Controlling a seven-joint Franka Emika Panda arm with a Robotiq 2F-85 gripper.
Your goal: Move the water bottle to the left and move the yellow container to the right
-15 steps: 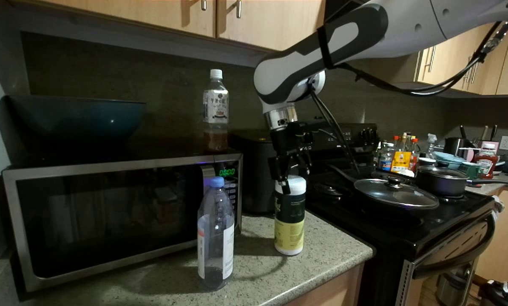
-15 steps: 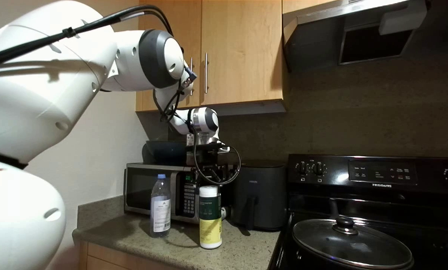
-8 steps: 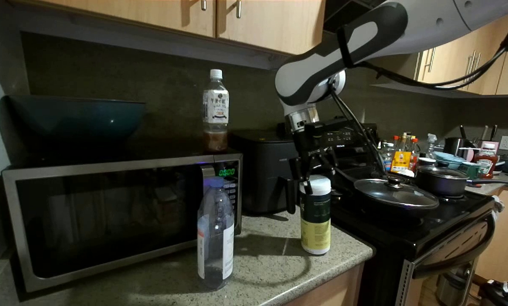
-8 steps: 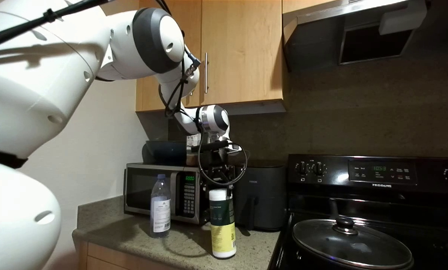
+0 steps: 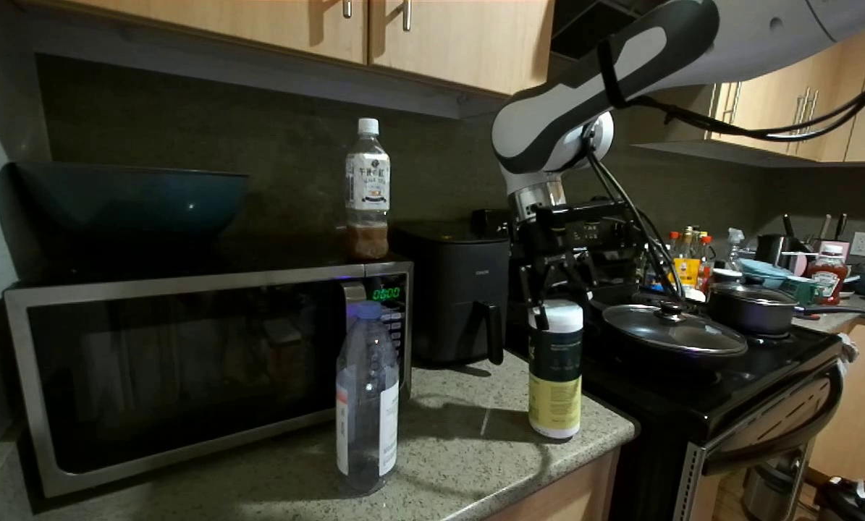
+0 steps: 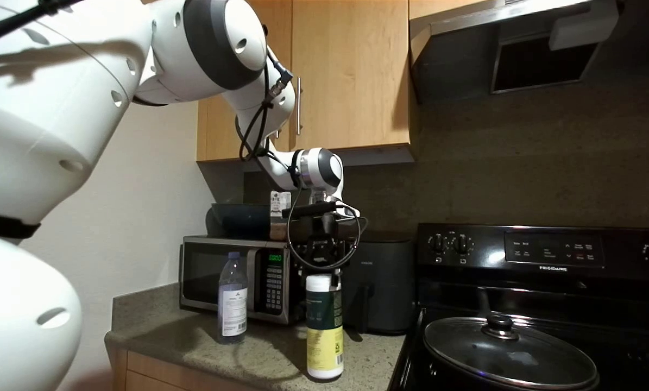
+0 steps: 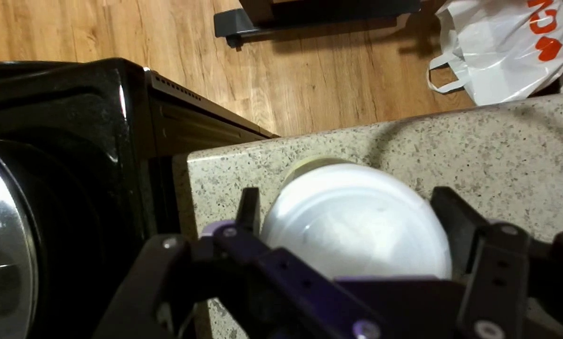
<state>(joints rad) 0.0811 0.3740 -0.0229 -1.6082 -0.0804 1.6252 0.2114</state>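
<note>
"What has the gripper (image 7: 349, 207) got?"

"The yellow container (image 5: 555, 369). It pinches the white lid, one finger on either side. With that lid on, the contents are hidden."

"And where's it standing?"

"Upright, toward the right end of the counter (image 5: 468, 463), close to the stove (image 5: 750, 383). Whether its base touches the stone, I can't tell."

"The water bottle (image 5: 367, 412)?"

"Upright to the left, blue cap on, in front of the microwave (image 5: 186, 369) and well apart from the container. I can't make out how much liquid is in it."

"Anything on the microwave?"

"A teal bowl (image 5: 135, 199) at left, its inside out of sight. At right, a white-capped bottle (image 5: 368, 184) with brown liquid below the label; in an exterior view the arm (image 6: 319, 168) covers that cap."

"What does the wrist view add?"

"A white plastic bag (image 7: 512, 56) with red print on the wooden floor (image 7: 309, 89). Only that view has it."

"And the rest of the kitchen?"

"A lidded pan (image 5: 671, 340) on the stove, pale wood cabinets (image 5: 461, 36) above, and, far right in an exterior view, a ketchup bottle (image 5: 829, 275)."
</note>
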